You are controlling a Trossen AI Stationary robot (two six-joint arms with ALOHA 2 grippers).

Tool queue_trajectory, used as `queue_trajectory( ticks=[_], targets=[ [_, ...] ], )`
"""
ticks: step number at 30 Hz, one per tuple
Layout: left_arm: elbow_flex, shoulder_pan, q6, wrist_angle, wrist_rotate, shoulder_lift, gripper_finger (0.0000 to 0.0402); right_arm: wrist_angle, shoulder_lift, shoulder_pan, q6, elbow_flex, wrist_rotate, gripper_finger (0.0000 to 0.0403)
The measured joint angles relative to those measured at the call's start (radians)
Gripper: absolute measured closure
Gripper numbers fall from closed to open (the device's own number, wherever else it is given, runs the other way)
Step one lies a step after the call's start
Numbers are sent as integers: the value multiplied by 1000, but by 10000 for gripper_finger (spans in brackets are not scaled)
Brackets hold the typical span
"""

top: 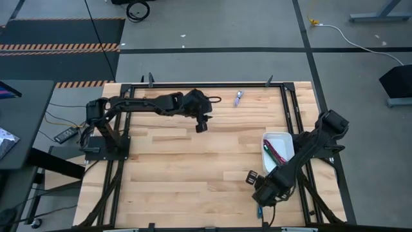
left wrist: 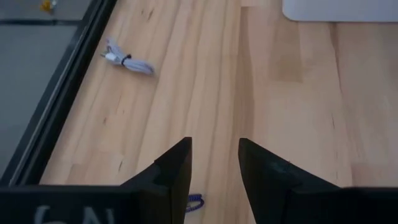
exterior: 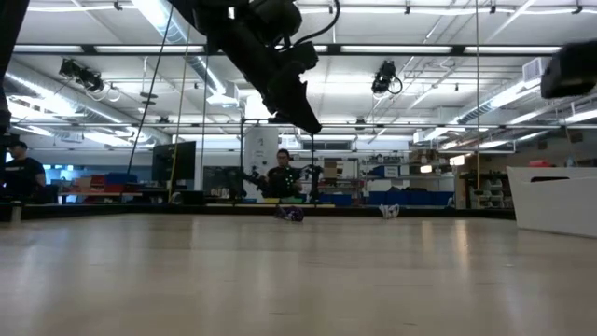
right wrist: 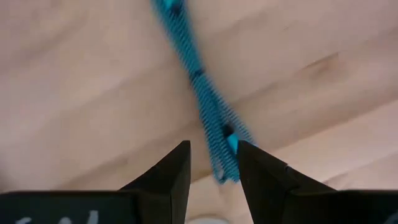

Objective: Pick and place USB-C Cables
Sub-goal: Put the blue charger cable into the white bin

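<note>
Hovering at the table's near right edge, the right gripper (right wrist: pixel 213 163), jaws partly apart and gripping nothing, has the thin braided teal USB-C cable (right wrist: pixel 202 93) lying straight ahead, long axis running away from its fingertips, far from the left gripper (top: pixel 201 126).

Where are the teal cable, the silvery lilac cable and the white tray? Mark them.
teal cable (right wrist: pixel 204 102): right wrist view, mid-bundle.
silvery lilac cable (left wrist: pixel 138 65): left wrist view, mid-bundle.
white tray (top: pixel 280 136): high view, bare far end.
</note>
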Motion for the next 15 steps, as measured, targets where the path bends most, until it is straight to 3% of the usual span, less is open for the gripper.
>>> queue_trajectory(
  ticks=[4, 15],
  targets=[
    [0, 0, -8, -8, 0, 0, 263, -46, 45, 3, -28, 15, 1, 266],
    [0, -36, -55, 11, 0, 0, 263, 47, 44, 3, -51, 57, 49, 266]
  ],
)
